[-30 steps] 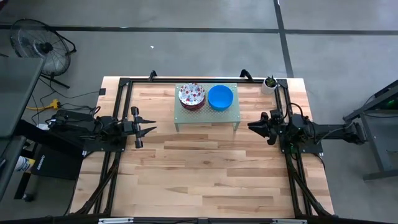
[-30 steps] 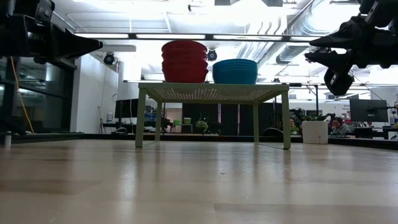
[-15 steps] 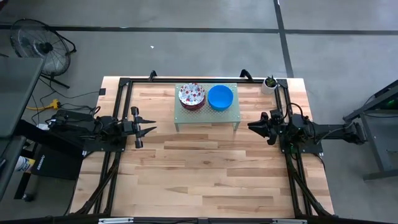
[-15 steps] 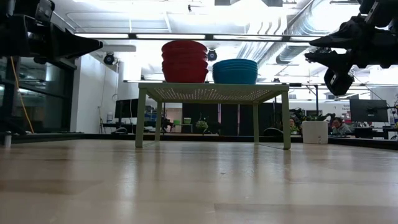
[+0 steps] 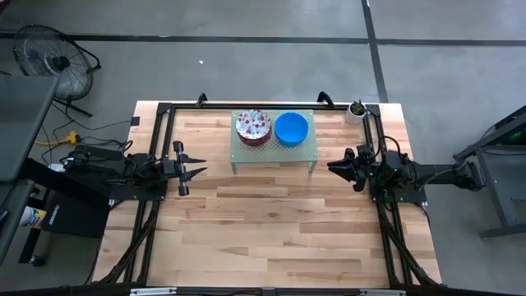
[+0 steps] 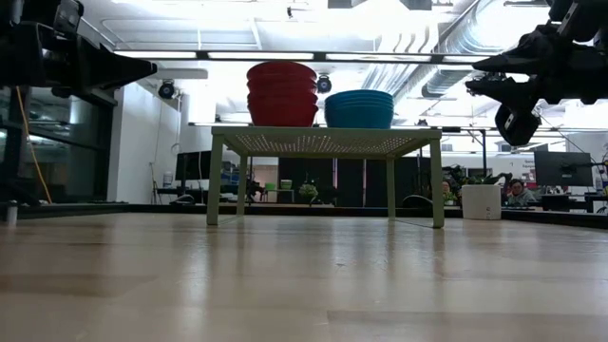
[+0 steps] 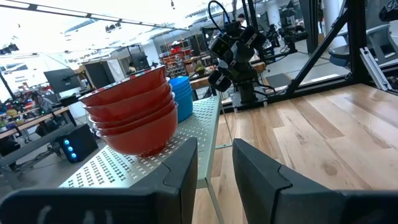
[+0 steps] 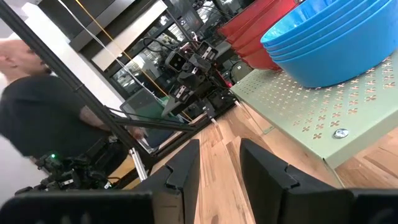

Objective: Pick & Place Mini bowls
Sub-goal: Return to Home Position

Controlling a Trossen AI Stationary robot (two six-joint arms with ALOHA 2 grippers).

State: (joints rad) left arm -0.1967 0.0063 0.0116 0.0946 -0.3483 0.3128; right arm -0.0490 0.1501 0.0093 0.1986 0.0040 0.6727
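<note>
mini bowls: every one in view sits in one of two piles on the pale green stand [image 5: 273, 153] at the far middle of the desk [image 5: 271, 222]. none shows on the bare wood.
red-patterned stack [image 5: 253, 126]: on the stand's left half, just beside the blue pile, and the taller of the two in the low view.
blue stack [image 5: 291, 128]: on the stand's right half, lower and evenly nested.
left pincer [image 5: 197, 170]: at the desk's left edge, raised, pointing toward the stand and well apart from it. its fingers are a narrow gap apart with nothing between them.
right pincer [image 5: 334, 168]: mirrored at the right edge, near the stand's right legs but not touching. it is likewise slightly parted and empty.
step in hand: judged to be parking both arms, since the placing looks done.
risk, right arm: its tip is the closer one to the stand, so an inward sweep or a drop while folding could clip a leg and jolt the shelf.
risk, tall pile: a knock to the stand could slide the top red-patterned bowl off or tip it into the blue pile.
risk, stand: it looks light on thin legs and may skid on the wood if bumped.
risk, person [image 8: 37, 124]: someone stands beyond the desk's near side, and an arm swinging outward could come near.
</note>
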